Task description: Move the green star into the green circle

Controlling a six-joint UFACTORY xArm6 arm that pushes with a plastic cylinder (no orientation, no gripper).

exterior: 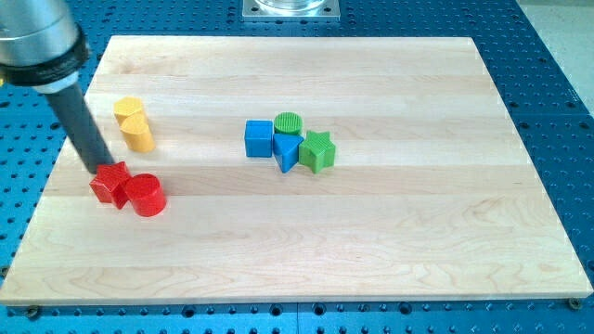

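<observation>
Camera view: my tip (102, 170) sits at view's left, touching red star (110, 183), holding nothing (bare rod, no jaws). Green star (317, 150) lies mid-board, touching blue triangle (287, 151), w/ green circle (289, 123) just beyond; target pair near, tip well apart.

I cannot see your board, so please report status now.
My tip at the red star, far left of the cluster. Green star beside blue triangle, which stands in front of the green circle.
</observation>
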